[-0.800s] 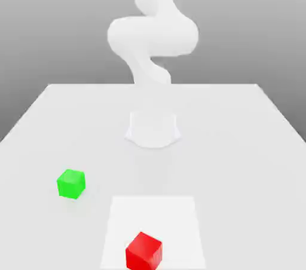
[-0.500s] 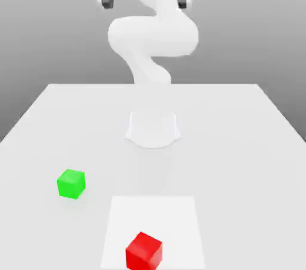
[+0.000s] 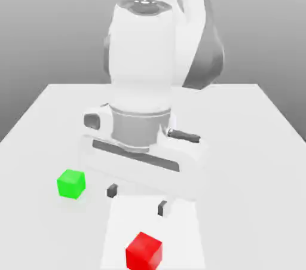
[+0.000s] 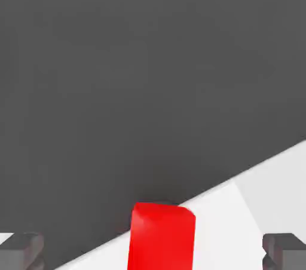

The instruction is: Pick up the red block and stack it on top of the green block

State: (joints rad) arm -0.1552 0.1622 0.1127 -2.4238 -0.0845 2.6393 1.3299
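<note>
White tabletop (image 3: 263,125) under grey backdrop: the red block (image 3: 144,251) sits bottom centre of the exterior view, just below the gripper (image 3: 137,199), whose fingers are spread wide and empty. The green block (image 3: 71,184) rests at lower left. Descending off-centre could land a fingertip on the cube and nudge it away.

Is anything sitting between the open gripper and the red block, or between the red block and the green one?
Nothing visible. The gripper hangs open with bare table between it and the red block; the stretch to the green block is bare too.
</note>
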